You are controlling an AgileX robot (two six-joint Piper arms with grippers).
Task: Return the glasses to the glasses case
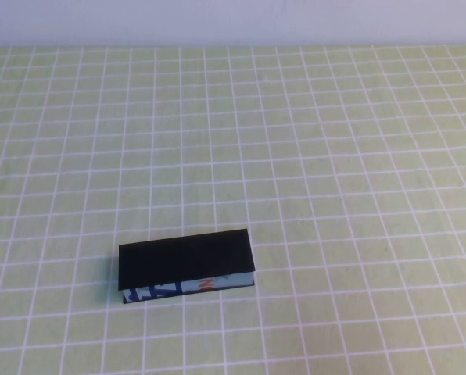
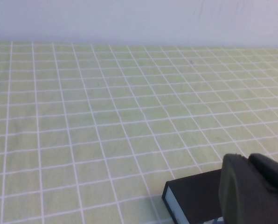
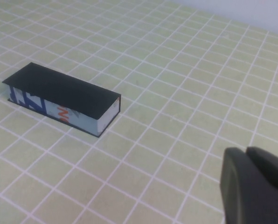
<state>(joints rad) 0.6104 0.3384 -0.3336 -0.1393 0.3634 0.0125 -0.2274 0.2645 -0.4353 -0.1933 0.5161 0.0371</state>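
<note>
Green gridded cloth [image 1: 335, 156] carries only the closed, rigid, light-looking glasses case [image 1: 184, 260], best pinched across its narrow width; right gripper [image 3: 247, 164] shut empty, left gripper [image 2: 248, 175] apparently shut

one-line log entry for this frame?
case: closed, on table | glasses: not visible | left gripper: shut, well above table | right gripper: shut, clear of case

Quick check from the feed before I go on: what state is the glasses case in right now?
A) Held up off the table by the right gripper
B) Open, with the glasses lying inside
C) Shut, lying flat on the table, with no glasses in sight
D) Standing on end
C: the glasses case lies flat and shut on the checked tablecloth, its black top covering it, no glasses show in any view, and neither gripper touches it.
</note>
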